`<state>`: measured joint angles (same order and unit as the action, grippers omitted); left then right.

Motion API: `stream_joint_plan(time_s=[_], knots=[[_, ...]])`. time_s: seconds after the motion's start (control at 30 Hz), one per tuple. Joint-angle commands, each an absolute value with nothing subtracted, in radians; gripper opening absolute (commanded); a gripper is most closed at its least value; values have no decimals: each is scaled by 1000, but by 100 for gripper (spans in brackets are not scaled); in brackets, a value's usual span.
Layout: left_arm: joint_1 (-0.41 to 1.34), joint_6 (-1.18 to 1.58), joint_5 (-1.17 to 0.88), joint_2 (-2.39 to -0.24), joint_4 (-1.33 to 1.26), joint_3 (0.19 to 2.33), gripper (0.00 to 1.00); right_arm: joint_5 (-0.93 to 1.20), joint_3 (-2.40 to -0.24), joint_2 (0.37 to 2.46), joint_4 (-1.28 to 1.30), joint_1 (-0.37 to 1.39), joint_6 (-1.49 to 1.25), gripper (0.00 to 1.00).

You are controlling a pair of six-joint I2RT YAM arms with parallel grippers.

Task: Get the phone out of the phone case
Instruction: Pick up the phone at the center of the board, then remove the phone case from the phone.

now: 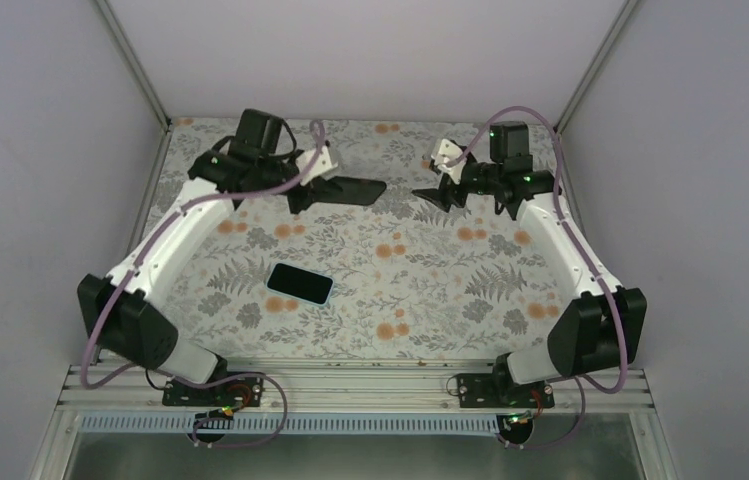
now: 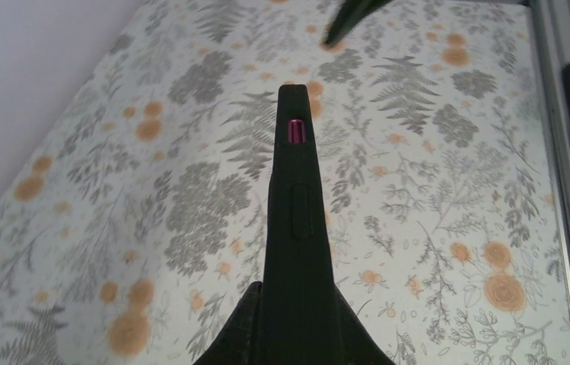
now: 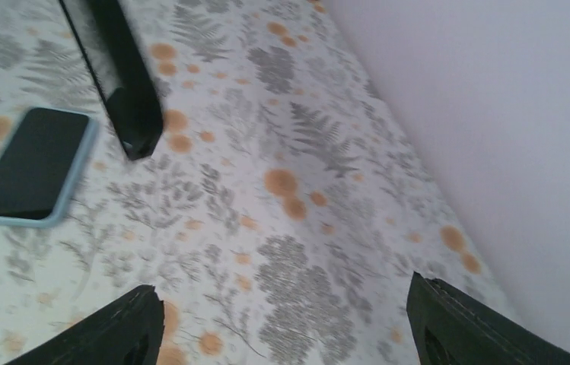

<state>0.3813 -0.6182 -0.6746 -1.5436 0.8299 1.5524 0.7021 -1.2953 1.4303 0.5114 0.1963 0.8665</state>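
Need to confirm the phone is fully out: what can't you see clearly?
- Left wrist: phone case shows edge-on only; its inside is hidden.
- Top view: phone is too small for detail.
- Right wrist: phone case cut off by the top edge; phone blurred.

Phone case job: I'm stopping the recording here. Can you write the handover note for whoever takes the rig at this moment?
Left hand: shut on the black phone case, held above the far side of the table.
Right hand: open and empty, pointing toward the case but apart from it.
Phone: still inside the case, held up by the left hand.
Done: the case is held up, with the phone still in it.
Left: gripping the phone with the right hand and pulling it out of the case.
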Motion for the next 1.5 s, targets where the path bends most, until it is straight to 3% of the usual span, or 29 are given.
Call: stream_joint_plan(time_s=[0.0, 0.4, 1.47], knots=[[441, -747, -671, -1453, 622, 1415, 3, 879, -1317, 1459, 564, 203, 854, 81], [460, -729, -706, -1476, 597, 1407, 2, 940, -1324, 1470, 646, 234, 912, 76], [501, -770, -730, -1498, 676, 1446, 4, 869, -1306, 1537, 460, 247, 816, 70]])
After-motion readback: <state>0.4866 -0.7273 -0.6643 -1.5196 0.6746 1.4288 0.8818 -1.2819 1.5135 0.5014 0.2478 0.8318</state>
